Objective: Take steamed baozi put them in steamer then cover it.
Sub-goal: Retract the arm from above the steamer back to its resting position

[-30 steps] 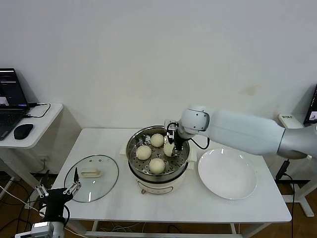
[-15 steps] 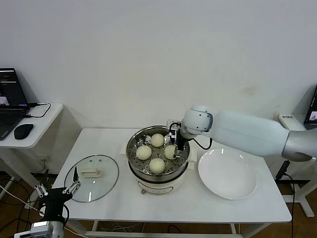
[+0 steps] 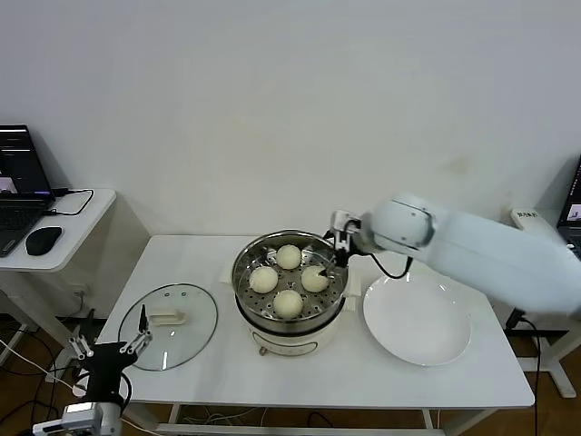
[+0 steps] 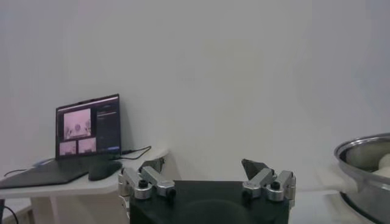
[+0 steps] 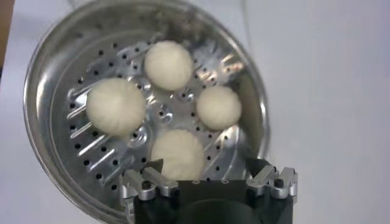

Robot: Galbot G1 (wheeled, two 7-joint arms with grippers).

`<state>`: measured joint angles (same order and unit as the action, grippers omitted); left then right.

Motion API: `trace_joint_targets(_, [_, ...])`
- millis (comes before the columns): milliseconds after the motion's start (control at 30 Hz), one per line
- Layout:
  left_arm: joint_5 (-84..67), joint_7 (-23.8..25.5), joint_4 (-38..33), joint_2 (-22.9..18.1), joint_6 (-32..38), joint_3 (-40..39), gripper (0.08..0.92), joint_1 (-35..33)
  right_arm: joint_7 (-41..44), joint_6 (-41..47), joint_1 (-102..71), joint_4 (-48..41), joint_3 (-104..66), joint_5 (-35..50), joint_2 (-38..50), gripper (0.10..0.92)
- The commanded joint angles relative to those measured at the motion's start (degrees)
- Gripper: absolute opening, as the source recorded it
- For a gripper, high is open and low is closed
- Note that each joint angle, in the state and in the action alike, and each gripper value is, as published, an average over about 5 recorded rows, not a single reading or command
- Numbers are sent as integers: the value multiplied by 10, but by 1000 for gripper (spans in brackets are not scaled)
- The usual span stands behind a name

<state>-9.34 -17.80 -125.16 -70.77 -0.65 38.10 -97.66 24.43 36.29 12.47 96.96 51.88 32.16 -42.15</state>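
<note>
A plain white wall [image 3: 272, 109] fills the background. A white table [image 3: 309, 377] stands before it. To the left, a smaller white side table [image 3: 68, 238] (just beside the wall) carries an open laptop [image 3: 18, 186] and a black mouse [image 3: 43, 240].

even, bright indoor light; soft shadows under the steamer [image 3: 289, 277] and plate [image 3: 417, 320]; glare glints on the steel; left wrist view hazy and dim.
</note>
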Motion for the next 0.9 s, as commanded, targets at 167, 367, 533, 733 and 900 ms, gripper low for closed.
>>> trace_joint_targets(167, [2, -1, 11, -2, -1, -16, 823, 5, -254, -319, -620, 112, -533, -88, 80, 823])
trace_joint_targets(367, [10, -2, 22, -3, -2, -28, 823, 7, -235, -451, -816, 101, -734, -192, -82, 823])
trace_joint_targets(533, [62, -8, 41, -7, -4, -37, 823, 11, -182, -522, -903, 88, -848, -216, -217, 823])
trace_joint_targets(733, [353, -23, 106, 1, 4, -38, 823, 28, -137, -533, -969, 81, -958, -214, -350, 823])
trace_joint_targets(900, [572, 22, 148, 27, -4, -23, 823, 48, -132, -526, -1028, 85, -985, -210, -407, 823])
